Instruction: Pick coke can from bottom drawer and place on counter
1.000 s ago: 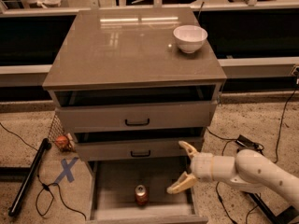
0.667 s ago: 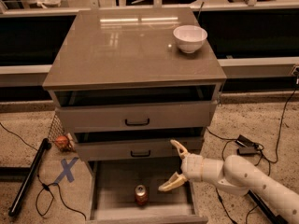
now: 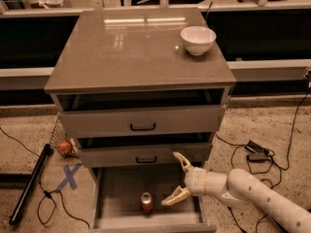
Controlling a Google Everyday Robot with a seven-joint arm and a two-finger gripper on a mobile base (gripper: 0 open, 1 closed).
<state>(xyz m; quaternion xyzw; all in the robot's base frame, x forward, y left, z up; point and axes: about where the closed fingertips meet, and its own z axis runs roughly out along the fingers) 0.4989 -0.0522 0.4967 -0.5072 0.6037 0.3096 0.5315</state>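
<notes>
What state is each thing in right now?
bottom drawer: pulled open.
coke can: upright on its floor, ungripped.
top drawer: closed.
middle drawer: closed.
white bowl: upright on counter.
gripper: open, over bottom drawer, right of coke can, not touching.

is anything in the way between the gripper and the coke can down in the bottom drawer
Nothing visible stands in the way. The gripper is open over the right part of the bottom drawer. The coke can stands upright close beside it, with only bare drawer floor between them.
</notes>
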